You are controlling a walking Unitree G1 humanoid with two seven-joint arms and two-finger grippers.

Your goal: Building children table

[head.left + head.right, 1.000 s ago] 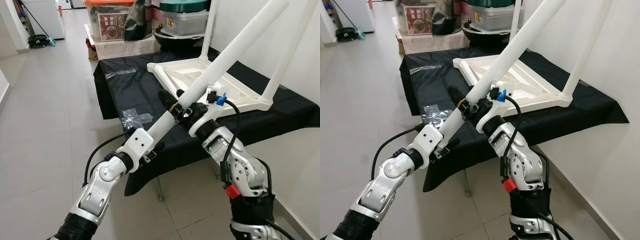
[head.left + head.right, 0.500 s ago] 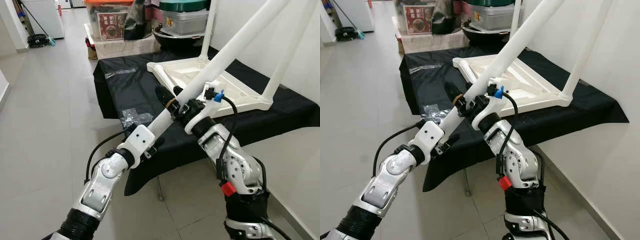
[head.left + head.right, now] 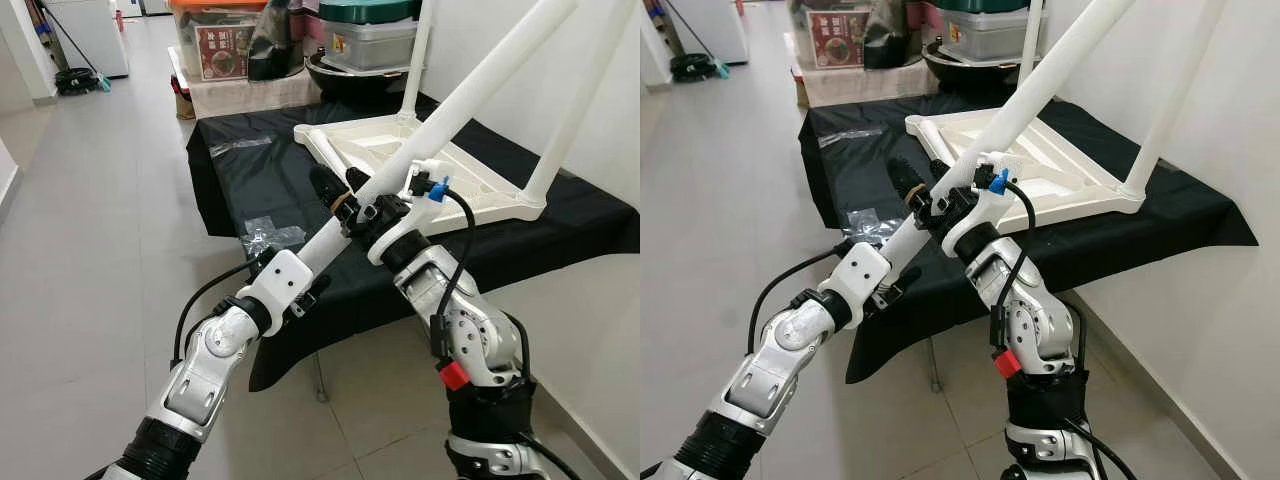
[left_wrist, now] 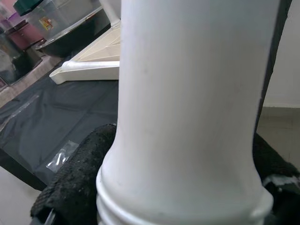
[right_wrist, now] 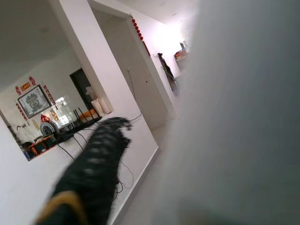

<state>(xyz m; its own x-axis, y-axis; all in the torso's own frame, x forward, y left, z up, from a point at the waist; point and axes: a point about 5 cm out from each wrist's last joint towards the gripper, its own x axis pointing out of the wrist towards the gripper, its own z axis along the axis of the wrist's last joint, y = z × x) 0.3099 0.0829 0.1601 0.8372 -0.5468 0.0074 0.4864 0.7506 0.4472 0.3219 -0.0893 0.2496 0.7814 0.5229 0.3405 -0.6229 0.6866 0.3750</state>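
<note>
A loose white table leg [image 3: 470, 85] slants up to the right above the black-clothed table [image 3: 560, 225]. My left gripper [image 3: 335, 200] is shut on its lower part; in the left wrist view the leg [image 4: 187, 93] sits between black fingers [image 4: 75, 187], with a ridged end showing. My right gripper [image 3: 372, 212] is open around the same leg just above the left one, and its wrist view shows the leg [image 5: 243, 117] beside a black finger [image 5: 93, 173]. The white tabletop [image 3: 400, 150] lies upside down on the cloth with two legs [image 3: 585, 100] standing up from it.
Small plastic bags [image 3: 270, 238] lie on the cloth near its front left edge. Storage boxes [image 3: 225, 40], a green-lidded container [image 3: 370, 35] and a dark pan [image 3: 350, 75] crowd the far end. A white wall [image 3: 620, 330] runs along the right. Open tiled floor [image 3: 90, 250] lies left.
The left gripper has shifted slightly up and to the right and the right one slightly up and to the left, with the right arm drawn closer in. The tabletop has not moved.
</note>
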